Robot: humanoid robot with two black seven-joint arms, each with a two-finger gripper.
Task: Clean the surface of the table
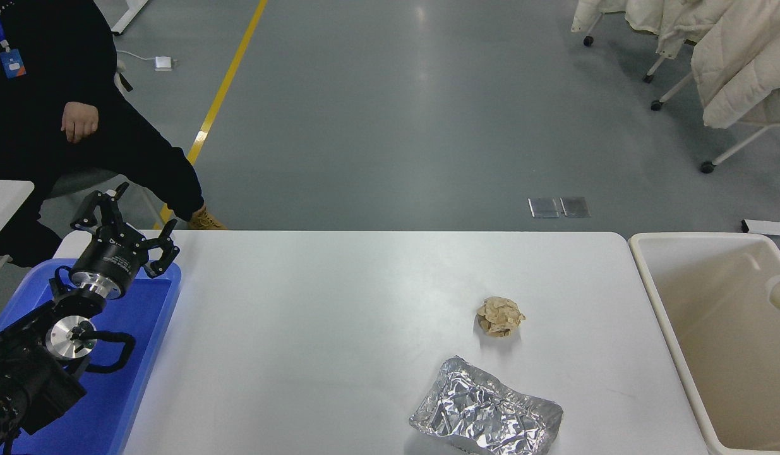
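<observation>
At the table's left edge the left hand (127, 237) hangs over a blue tray (146, 335), its fingers spread wide and holding nothing; a person in black (80, 126) sits just beyond the far left corner. The right hand is out of view, so its state cannot be told. The white table (314, 328) fills the middle, and two pieces of rubbish lie right of centre: a crumpled brown paper ball (500, 316), and nearer the front edge a crinkled foil wrapper (487, 414). A cream bin (680, 354) stands against the right edge, with something pale just showing at the picture's border. The likely trouble, as I judge it: the foil is thin and springy and could buckle or slip off the front edge under a pinch, and the light ball could roll away if nudged
</observation>
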